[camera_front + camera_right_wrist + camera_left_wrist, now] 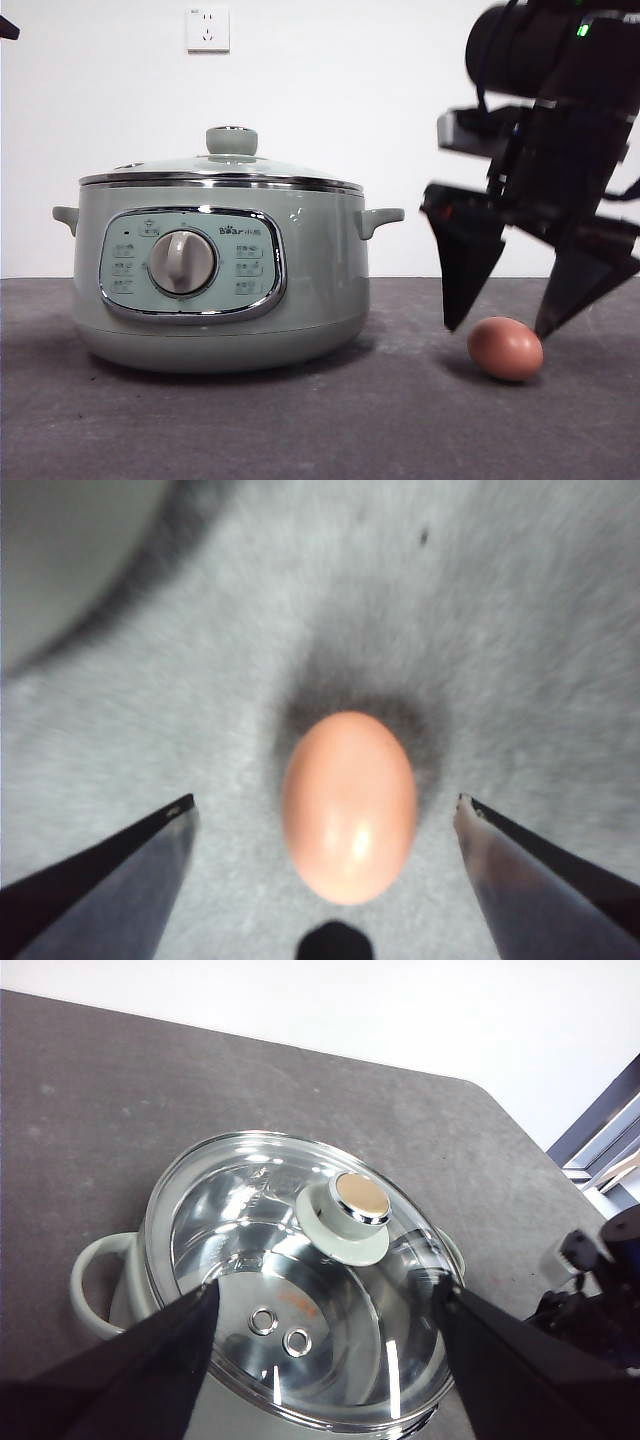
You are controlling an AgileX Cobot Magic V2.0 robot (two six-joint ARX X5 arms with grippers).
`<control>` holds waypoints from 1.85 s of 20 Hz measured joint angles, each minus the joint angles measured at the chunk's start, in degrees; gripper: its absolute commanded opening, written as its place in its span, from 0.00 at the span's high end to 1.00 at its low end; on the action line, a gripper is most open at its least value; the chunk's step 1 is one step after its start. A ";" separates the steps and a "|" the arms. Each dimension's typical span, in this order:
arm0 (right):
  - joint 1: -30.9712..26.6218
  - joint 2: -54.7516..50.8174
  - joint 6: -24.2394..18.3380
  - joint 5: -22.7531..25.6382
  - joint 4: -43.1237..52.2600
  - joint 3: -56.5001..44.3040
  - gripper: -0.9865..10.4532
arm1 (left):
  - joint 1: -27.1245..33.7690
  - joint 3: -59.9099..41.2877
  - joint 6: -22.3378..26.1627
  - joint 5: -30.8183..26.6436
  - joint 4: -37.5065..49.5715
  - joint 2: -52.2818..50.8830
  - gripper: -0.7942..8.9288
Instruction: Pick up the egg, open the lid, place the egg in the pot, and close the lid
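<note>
my right tool [500, 325] hangs just above the egg [505, 348], its two black jaws spread wide, one tip on each side of the shell and neither touching it. in my right wrist view the egg [349, 806] lies between the jaw tips, with bare grey desk [520, 630] showing on both sides of it. its long axis there runs along the line from my wrist outward, across the line joining the two jaw tips, so the jaws face its long flanks. the end nearer my wrist looks slightly broader, the far end a little narrower, though the view is soft and i cannot be sure. from the front the egg lies on its side on the desk [300, 430], wider than it is tall, resting in its own small shadow.

the pot [215, 285] stands well apart from the egg, across the desk, with its dial [182, 262] and control panel facing the front camera. the lid [225, 165] sits closed on the pot, knob up.

my left tool [325, 1345] waits up and to the left of the pot, jaws wide apart, the knob [355, 1210] lying beyond the gap between them and nothing held.

a white wall socket [207, 29] shows on the wall behind the pot.
</note>
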 measured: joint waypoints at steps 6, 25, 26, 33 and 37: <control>0.00 4.57 -0.11 0.50 2.01 0.02 0.89 | 0.00 0.00 0.00 0.00 -0.02 0.00 0.55; -0.42 -20.06 -0.22 3.04 -8.17 0.04 0.92 | -18.25 16.20 3.87 -16.59 3.69 24.33 0.53; -0.42 -20.98 -0.22 3.06 -8.57 0.04 0.92 | -19.67 17.35 4.74 -18.60 3.93 26.49 0.53; -0.44 -23.43 -0.22 4.52 -10.69 0.04 0.92 | -23.04 19.74 7.82 -23.21 5.53 37.75 0.53; -0.44 -23.43 -0.20 4.52 -10.82 0.04 0.92 | -23.04 19.74 8.07 -23.28 5.44 38.93 0.54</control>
